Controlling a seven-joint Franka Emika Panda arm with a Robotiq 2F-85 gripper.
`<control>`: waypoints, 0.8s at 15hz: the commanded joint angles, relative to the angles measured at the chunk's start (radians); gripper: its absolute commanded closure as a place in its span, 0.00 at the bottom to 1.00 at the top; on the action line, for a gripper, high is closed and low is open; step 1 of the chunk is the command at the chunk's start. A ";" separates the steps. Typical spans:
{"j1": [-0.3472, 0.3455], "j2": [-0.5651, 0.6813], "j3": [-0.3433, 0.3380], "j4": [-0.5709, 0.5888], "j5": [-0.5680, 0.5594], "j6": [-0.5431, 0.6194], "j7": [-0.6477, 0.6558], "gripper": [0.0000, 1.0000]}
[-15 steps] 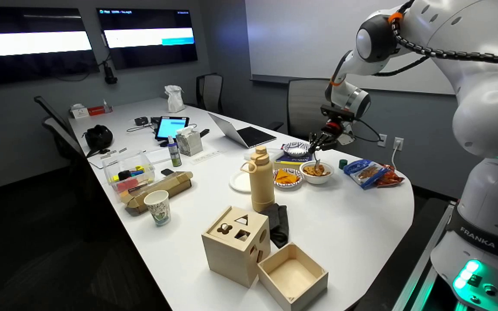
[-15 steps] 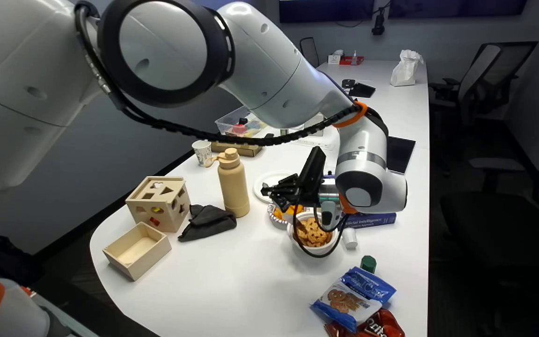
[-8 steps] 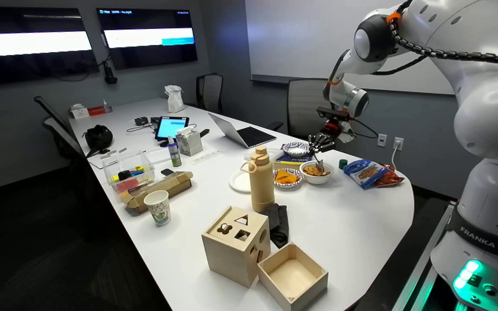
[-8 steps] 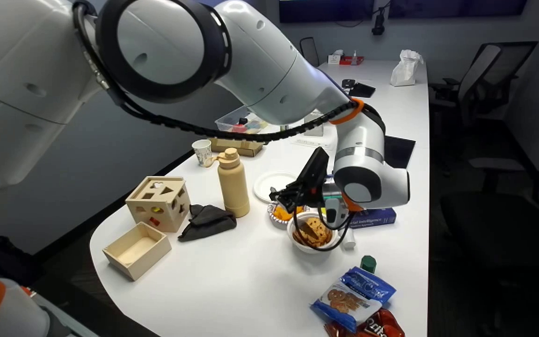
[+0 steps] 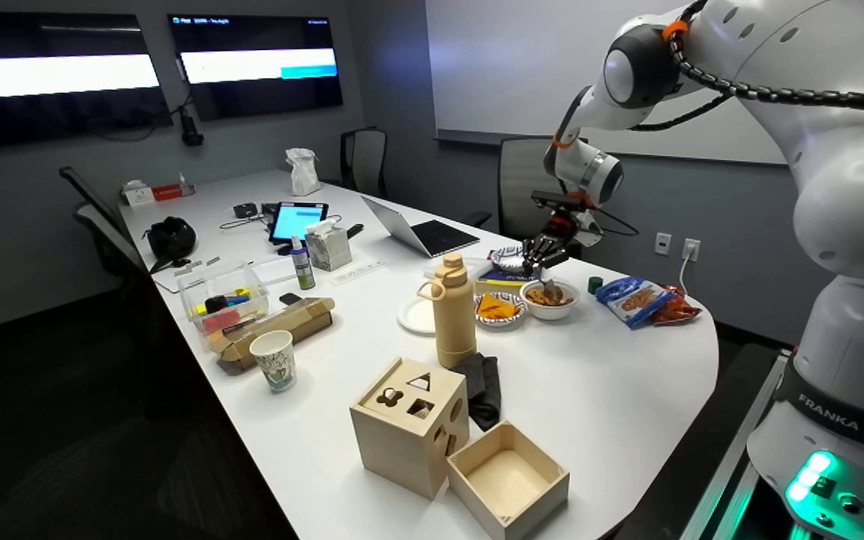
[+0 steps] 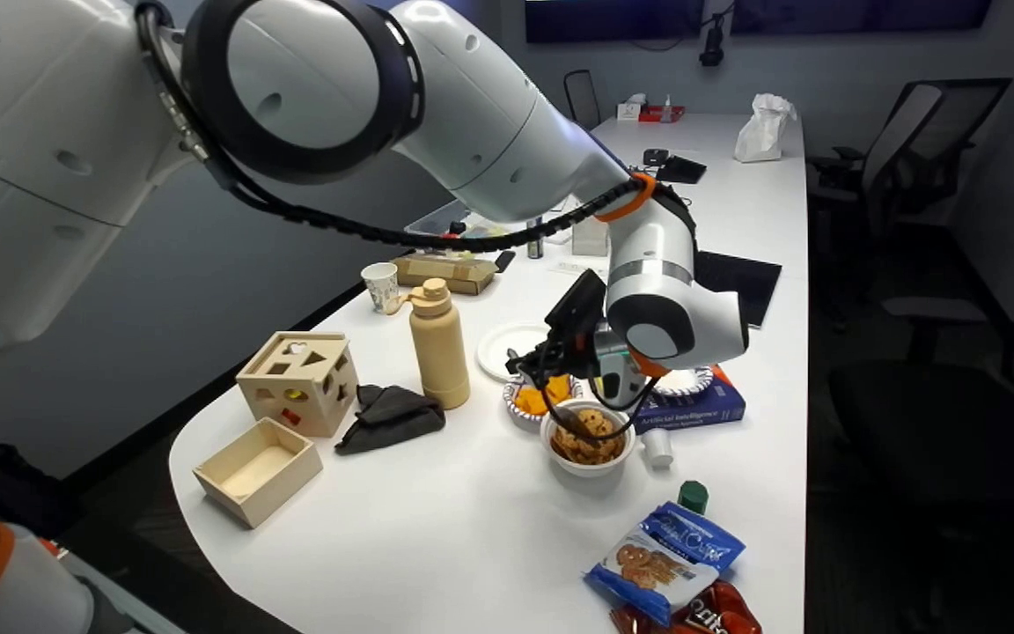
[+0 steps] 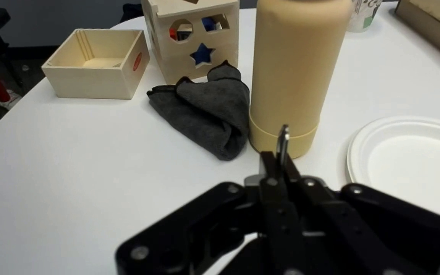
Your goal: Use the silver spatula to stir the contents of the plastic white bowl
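Observation:
The silver spatula (image 6: 571,423) is held by its handle, with its blade down among the brown cookies (image 6: 591,440) in the plastic white bowl (image 6: 586,469). In an exterior view the tilted spatula (image 5: 550,286) also reaches into the white bowl (image 5: 552,311). My gripper (image 5: 531,262) is above the bowl's far side, shut on the handle. In the wrist view the handle end (image 7: 283,141) sticks up between the closed fingertips (image 7: 279,164). The bowl and blade are out of the wrist view. A black cable partly covers the bowl in an exterior view.
A patterned bowl of orange chips (image 5: 498,309) stands beside the white bowl. Near it are a tall tan bottle (image 5: 454,315), a white plate (image 6: 507,348), a blue book (image 6: 692,407), a white cup (image 6: 657,447), a green cap (image 6: 694,497) and snack bags (image 6: 670,555).
My gripper has shifted a little and the spatula leans more. The blade has moved within the bowl and the cookies lie differently. The bowl stays in place.

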 commanded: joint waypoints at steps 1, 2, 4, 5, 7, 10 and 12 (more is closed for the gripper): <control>0.023 0.005 -0.002 0.035 -0.028 0.014 0.098 0.99; 0.027 0.007 -0.003 0.040 -0.034 0.018 0.117 0.99; 0.035 0.008 -0.003 0.052 -0.049 0.030 0.158 0.99; 0.040 0.008 -0.003 0.057 -0.058 0.037 0.180 0.99; 0.041 0.010 0.000 0.071 -0.077 0.037 0.213 0.99; 0.040 0.021 0.006 0.095 -0.099 0.041 0.247 0.99; 0.043 0.029 0.010 0.106 -0.112 0.058 0.259 0.99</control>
